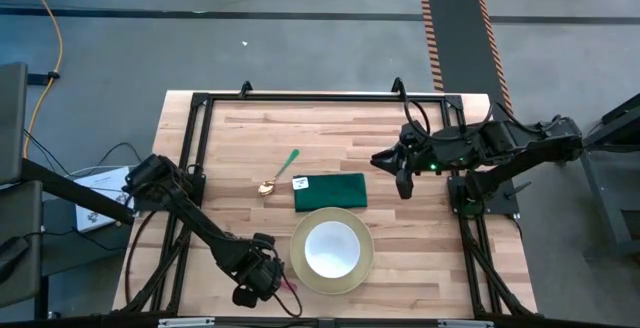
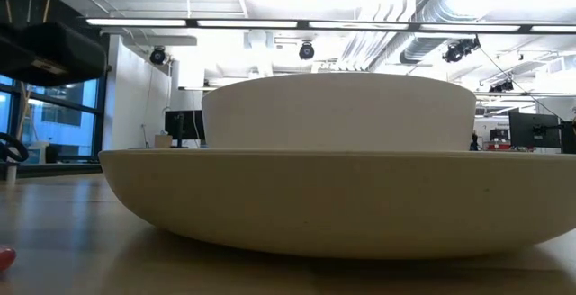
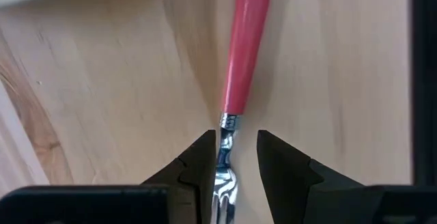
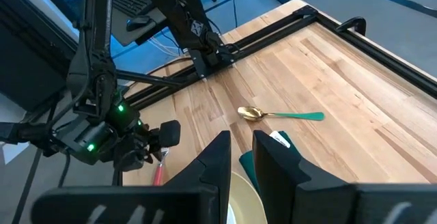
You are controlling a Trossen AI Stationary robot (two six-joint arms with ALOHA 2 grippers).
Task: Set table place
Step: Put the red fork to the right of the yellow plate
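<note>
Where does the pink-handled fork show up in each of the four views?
High view: the fork lies at the near table edge, under the left gripper.
Low view: only a red tip at the lower-left corner, likely its handle.
Left wrist view: between the fingers, handle pointing away.
Right wrist view: beside the left gripper.
Shared landmark: the yellow plate.

Grey concrete floor (image 1: 300, 38); yellow cable (image 1: 52, 38) at left; black-orange striped ramp (image 1: 465, 38). Bright ceiling lights (image 2: 270, 22), ducts (image 2: 441, 25), blue window (image 2: 45, 120), monitors (image 2: 184, 124) behind.
</note>
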